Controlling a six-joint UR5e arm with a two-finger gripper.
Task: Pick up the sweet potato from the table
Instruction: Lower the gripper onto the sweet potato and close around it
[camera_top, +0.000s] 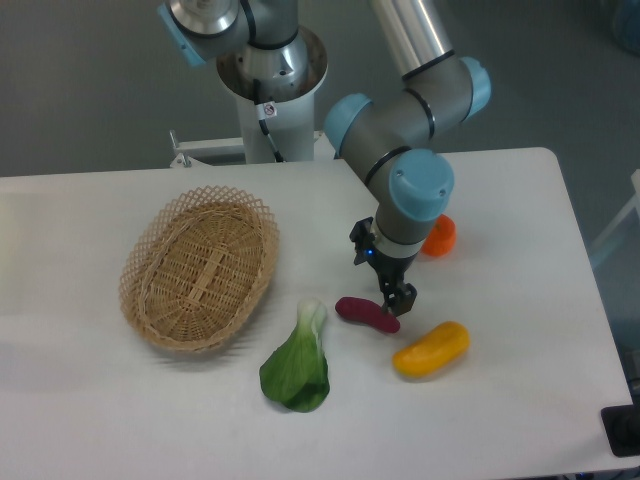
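Even, bright light — soft shadows, slight overall blur.

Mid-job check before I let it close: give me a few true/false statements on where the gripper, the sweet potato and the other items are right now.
1. The gripper is above the sweet potato, near its right end. True.
2. The sweet potato is inside the wicker basket. False: it lies on the table, right of the basket, which holds nothing visible.
3. The orange is partly hidden behind the arm. True.
4. The yellow fruit is held in the gripper. False: it lies on the table, right of the sweet potato.
5. The leafy green lies left of the sweet potato. True.
6. The sweet potato is lifted off the table. False: it rests on it.
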